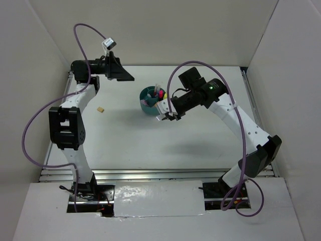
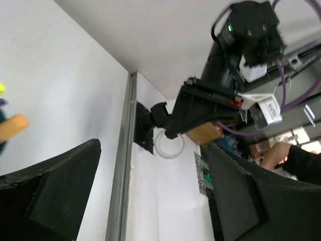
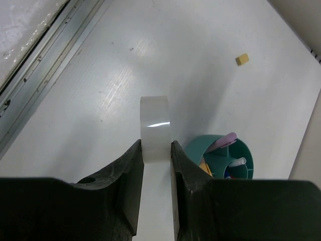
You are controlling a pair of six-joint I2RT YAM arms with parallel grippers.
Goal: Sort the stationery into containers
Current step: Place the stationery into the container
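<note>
— So, what surrounds the right gripper [image 3: 155, 146]?
— It pinches the clear ring [image 3: 155, 118] edge-on above the white table [image 1: 150, 145], just beside the teal organizer [image 3: 194, 149], where a lilac stick [image 3: 226, 138] stands.
— And the left gripper [image 1: 123, 75]?
— Its fingers are spread wide, raised at the far side. 1 tan eraser [image 1: 101, 109] lies well apart from the organizer. White panels [image 1: 165, 30] enclose the table.

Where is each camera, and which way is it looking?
Top external: high behind the arms, looking down at the table, teal organizer and tan eraser; both arms show.
Left wrist: faces sideways at the right gripper holding the clear ring; the open left gripper frames it.
Right wrist: looks down past the right gripper and ring at the organizer and eraser.
Shared: both wrist views show the ring.
</note>
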